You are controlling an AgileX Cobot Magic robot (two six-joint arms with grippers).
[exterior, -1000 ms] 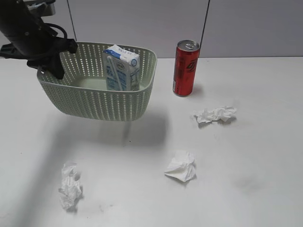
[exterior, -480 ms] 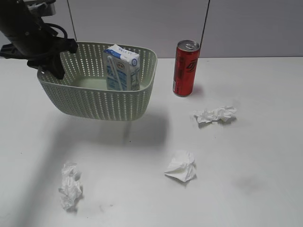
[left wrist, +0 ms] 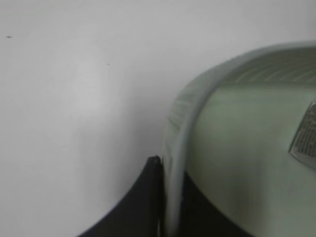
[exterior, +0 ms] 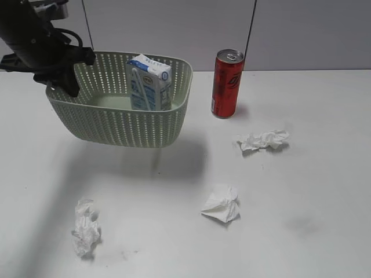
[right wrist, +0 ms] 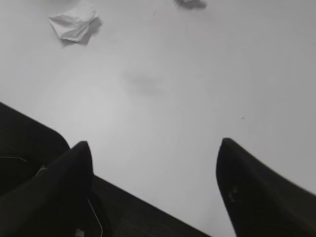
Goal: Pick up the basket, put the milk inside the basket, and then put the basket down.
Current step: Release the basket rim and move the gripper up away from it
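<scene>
The pale sage-green basket (exterior: 124, 124) hangs above the white table at the back left, its shadow on the table below it. The white and blue milk carton (exterior: 148, 83) stands upright inside it. My left gripper (exterior: 61, 81) is shut on the basket's left rim and holds it up. In the left wrist view the rim (left wrist: 174, 148) sits pinched between the dark jaws (left wrist: 170, 197). My right gripper (right wrist: 154, 148) is open and empty over the table's front edge; it does not show in the exterior view.
A tall red can (exterior: 226, 83) stands right of the basket. Crumpled white paper balls lie at the right (exterior: 262, 140), the front middle (exterior: 221, 204) and the front left (exterior: 86, 227). One ball and part of another show in the right wrist view (right wrist: 74, 22).
</scene>
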